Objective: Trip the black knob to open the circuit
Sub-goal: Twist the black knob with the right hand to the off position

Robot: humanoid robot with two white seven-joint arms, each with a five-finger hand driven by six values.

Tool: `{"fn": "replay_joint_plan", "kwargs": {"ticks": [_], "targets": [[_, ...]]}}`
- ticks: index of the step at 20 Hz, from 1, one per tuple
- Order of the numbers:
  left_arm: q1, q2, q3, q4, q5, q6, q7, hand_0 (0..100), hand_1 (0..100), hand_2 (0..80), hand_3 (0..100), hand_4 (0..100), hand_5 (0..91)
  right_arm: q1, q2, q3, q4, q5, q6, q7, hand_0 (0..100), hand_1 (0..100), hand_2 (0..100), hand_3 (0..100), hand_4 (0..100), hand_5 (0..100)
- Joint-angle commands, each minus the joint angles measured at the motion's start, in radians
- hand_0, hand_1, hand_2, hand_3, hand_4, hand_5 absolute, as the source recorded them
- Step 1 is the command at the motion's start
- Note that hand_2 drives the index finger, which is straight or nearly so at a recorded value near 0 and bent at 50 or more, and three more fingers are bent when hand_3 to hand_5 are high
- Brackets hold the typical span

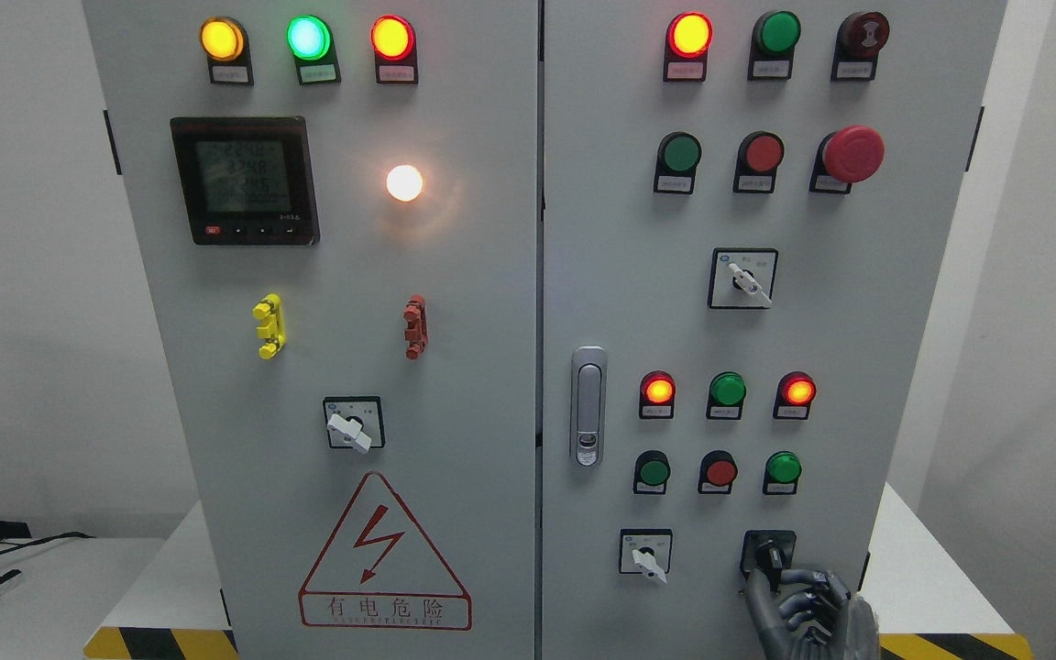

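Black knob [769,555] stands nearly upright beside right hand [808,612].

Black knob [770,555] on a square black plate, low right on the grey cabinet door, handle tilted slightly left of upright.

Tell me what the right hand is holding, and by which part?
The right hand has its fingers at the lower end of the black knob; whether they actually grip it cannot be told.

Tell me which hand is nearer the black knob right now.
Right. The right hand sits just below the black knob at the panel's lower right, fingertips reaching up to it. The left hand is out of view.
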Motion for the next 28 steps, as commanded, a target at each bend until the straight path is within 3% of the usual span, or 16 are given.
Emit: {"fn": "replay_joint_plan", "kwargs": {"ticks": [1, 28], "targets": [[0.000, 0.001, 0.000, -0.001, -0.031, -0.001, -0.001, 12, 39, 0.0, 0, 0, 0.0, -0.001, 0.002, 0.003, 0.003, -0.019, -0.001, 0.001, 31, 71, 55, 82, 88, 97], [0.000, -0.001, 0.000, -0.001, -0.031, -0.001, -0.001, 12, 39, 0.0, 0, 0, 0.0, -0.014, 0.002, 0.012, 0.009, -0.071, -0.001, 0.003, 31, 69, 57, 84, 89, 98]]}}
